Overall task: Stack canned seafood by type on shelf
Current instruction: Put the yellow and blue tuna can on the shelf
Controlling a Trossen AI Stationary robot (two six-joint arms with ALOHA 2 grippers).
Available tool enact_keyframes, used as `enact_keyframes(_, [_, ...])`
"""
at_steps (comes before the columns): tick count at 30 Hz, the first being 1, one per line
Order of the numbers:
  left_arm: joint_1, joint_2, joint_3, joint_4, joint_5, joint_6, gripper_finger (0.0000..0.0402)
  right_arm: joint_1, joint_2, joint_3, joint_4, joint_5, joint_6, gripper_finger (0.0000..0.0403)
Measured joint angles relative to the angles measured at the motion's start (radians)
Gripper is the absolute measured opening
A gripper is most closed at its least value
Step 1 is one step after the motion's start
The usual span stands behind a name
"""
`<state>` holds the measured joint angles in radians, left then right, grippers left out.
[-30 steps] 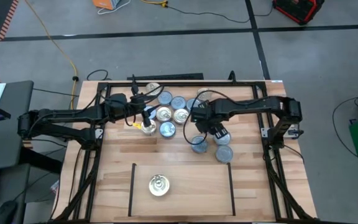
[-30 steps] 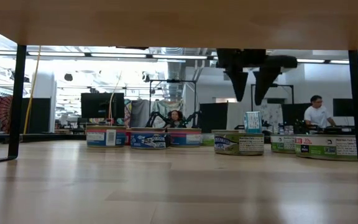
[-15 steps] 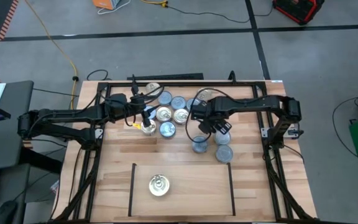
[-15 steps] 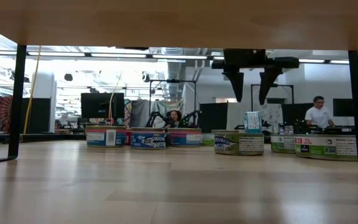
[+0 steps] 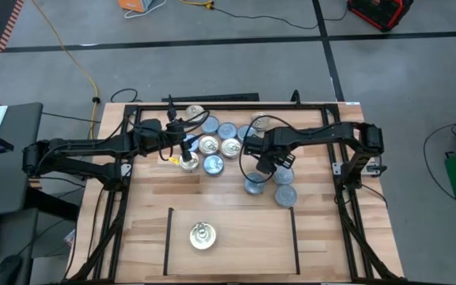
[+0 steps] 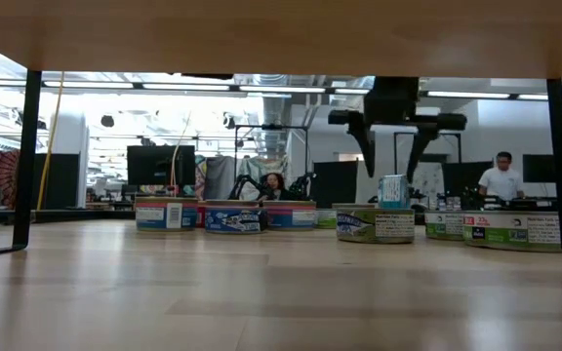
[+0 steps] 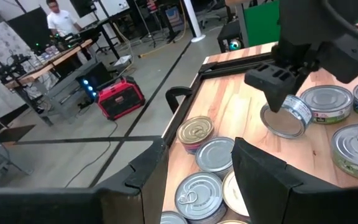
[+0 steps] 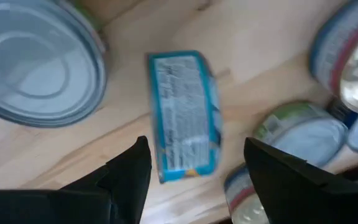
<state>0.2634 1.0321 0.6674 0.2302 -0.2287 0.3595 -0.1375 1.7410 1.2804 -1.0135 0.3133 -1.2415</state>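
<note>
While the left gripper (image 5: 182, 147) waits over the left side of the tin cluster, its fingers parted around nothing, the right gripper (image 6: 392, 146) has shifted toward a tin standing on its edge (image 8: 185, 113). Its jaws are spread wide and empty, straddling that blue-labelled tin from above. A second ago the right gripper hung a little higher in the low view with its fingers turned at a different angle. This looks like lining up for a pick. One gold-topped tin (image 5: 202, 235) sits alone on the shelf (image 5: 252, 253); the other tins (image 5: 220, 142) lie well apart behind it.
</note>
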Motion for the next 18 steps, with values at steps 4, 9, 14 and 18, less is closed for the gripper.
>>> enact_keyframes(4, [0.0, 0.0, 0.0, 0.0, -0.006, 0.001, 0.0168, -0.008, 0.0, -0.021, 0.011, 0.0, -0.024, 0.0286])
enact_keyframes(9, [0.0, 0.0, 0.0, 0.0, -0.015, 0.001, 0.0168, -0.01, 0.0, -0.064, 0.039, -0.008, -0.021, 0.0271])
enact_keyframes(14, [0.0, 0.0, 0.0, 0.0, -0.016, 0.001, 0.0168, -0.005, 0.0, -0.071, 0.06, -0.027, 0.033, 0.0205])
enact_keyframes(18, [0.0, 0.0, 0.0, 0.0, -0.016, 0.001, 0.0168, -0.003, 0.0, -0.069, 0.05, -0.029, 0.081, 0.0161])
